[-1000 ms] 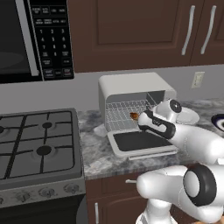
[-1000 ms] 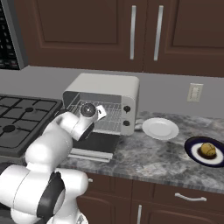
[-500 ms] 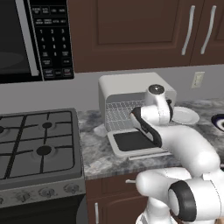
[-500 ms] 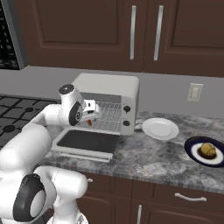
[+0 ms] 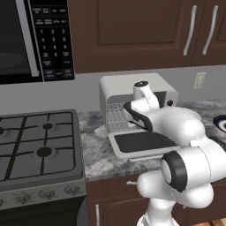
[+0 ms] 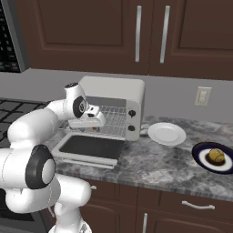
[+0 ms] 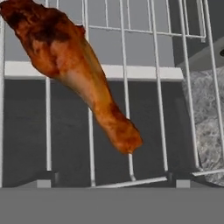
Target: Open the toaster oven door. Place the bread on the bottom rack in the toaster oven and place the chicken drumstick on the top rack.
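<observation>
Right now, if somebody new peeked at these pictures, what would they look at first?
Probably the chicken drumstick, orange-brown and huge in the hand view, lying on the wires of a silver rack. Next, the big white robot arm reaching into the toaster oven, whose door hangs open over the counter. Off to the right sit an empty white plate and a dark plate with a roundish brown food.

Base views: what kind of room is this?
A rendered home kitchen, most likely: a gas stove, a black keypad microwave above it, and a toaster oven on a granite counter under dark wood cabinets.
</observation>
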